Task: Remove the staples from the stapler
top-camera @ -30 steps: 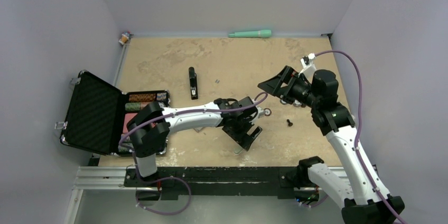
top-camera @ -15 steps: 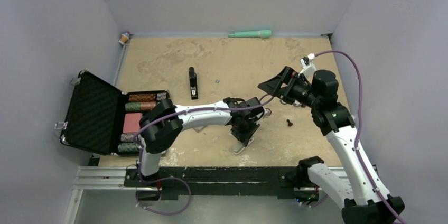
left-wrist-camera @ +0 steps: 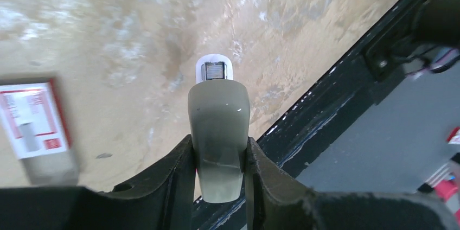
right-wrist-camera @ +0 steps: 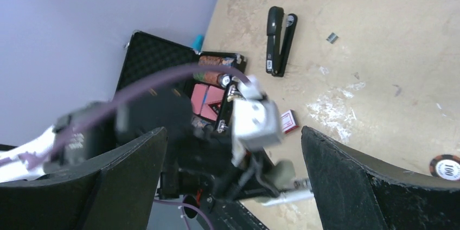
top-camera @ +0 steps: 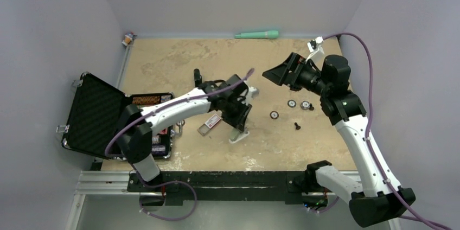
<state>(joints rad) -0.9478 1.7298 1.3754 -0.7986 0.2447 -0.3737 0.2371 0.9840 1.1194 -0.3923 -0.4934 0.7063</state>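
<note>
At 9 o'clock on the worktop [top-camera: 173,56] a black case [top-camera: 95,113] lay open, its lid flung back toward the left wall. Rows of chips [top-camera: 146,100] sat in its tray, and the right wrist view also showed something pink among them; the left arm crossed over the rest.

The left arm reached out from its base at 7 o'clock, stretched low and long toward the middle of the worktop, with its wrist bent down. Its left tool [top-camera: 238,124] was clamped on a pale green piece [left-wrist-camera: 218,127], which stuck out past the fingers with its white-capped end toward the worktop. Just at 9 o'clock of that tool lay a small clear box [top-camera: 210,123] with a red-and-white label.

The stapler [right-wrist-camera: 279,40] lay flat at about 11 o'clock of the worktop's middle, its near end hidden under the left arm in the top view. No tool touched it. The staples [right-wrist-camera: 332,37] lay apart from it on the bare surface, at its 3 o'clock in the right wrist view.

Right of the middle, three loose chips [top-camera: 291,103] and two small black bits [top-camera: 296,126] lay scattered.

The right arm rose from 5 o'clock, elbow high, wrist turned toward 9 o'clock. Its right tool [top-camera: 279,75] hung in the air with fingers spread wide apart, holding nothing.

Along the 12 o'clock edge lay a green marker [top-camera: 257,34].
</note>
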